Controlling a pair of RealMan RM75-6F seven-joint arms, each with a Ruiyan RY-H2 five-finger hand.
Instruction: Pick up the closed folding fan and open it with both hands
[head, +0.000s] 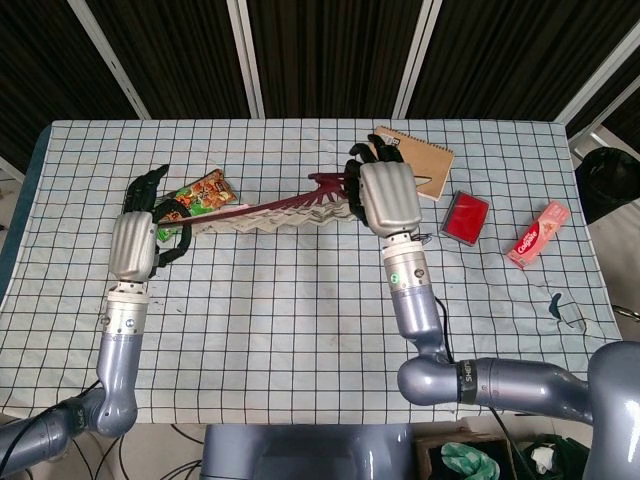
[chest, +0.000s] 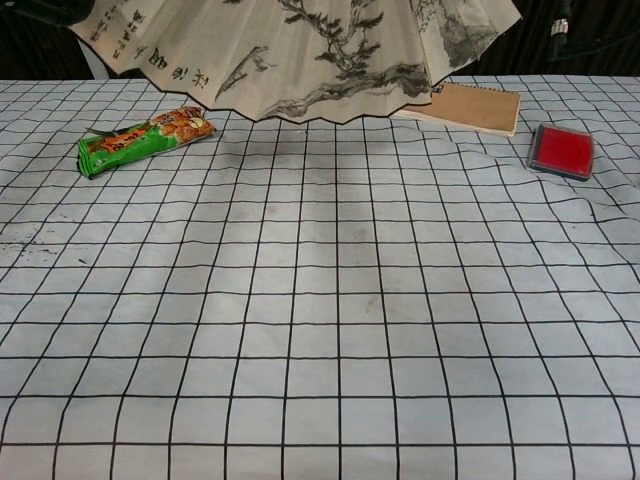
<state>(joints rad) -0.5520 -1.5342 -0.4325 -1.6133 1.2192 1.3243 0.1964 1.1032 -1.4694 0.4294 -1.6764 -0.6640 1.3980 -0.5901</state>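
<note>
The folding fan is spread wide, held above the table between both hands. In the chest view its cream leaf with ink trees and script fills the top of the frame. My left hand grips the fan's left outer rib near the snack packet. My right hand grips the dark red right rib, over the edge of the notebook. Only the left hand shows in the chest view.
A green and orange snack packet lies at the left, also the snack packet. A brown notebook, a red case and a pink packet lie on the right of the checked cloth.
</note>
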